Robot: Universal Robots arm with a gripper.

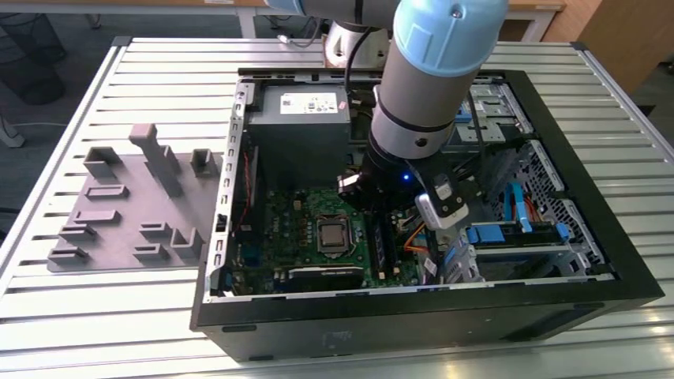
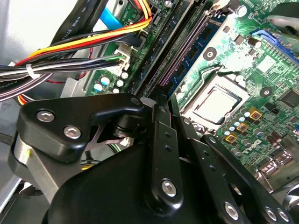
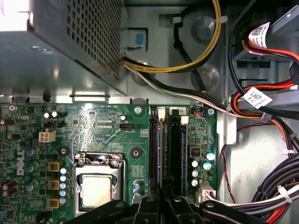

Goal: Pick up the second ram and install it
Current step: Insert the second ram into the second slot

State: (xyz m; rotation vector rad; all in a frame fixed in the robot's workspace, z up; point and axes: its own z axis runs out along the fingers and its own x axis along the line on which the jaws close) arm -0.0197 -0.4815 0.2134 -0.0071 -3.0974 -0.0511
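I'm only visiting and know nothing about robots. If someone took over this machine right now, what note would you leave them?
Gripper: low inside the open computer case, right over the long black memory slots beside the processor. It is nearly shut, most likely on something it is gripping.
Things: a blue-green memory stick stands along the slots next to the processor. The grey holder tray lies on the table at the exterior view's left, away from the arm.
Done: the arm is at the slots, not at the tray.
Left: I cannot tell if the second stick is fully seated, so check that.
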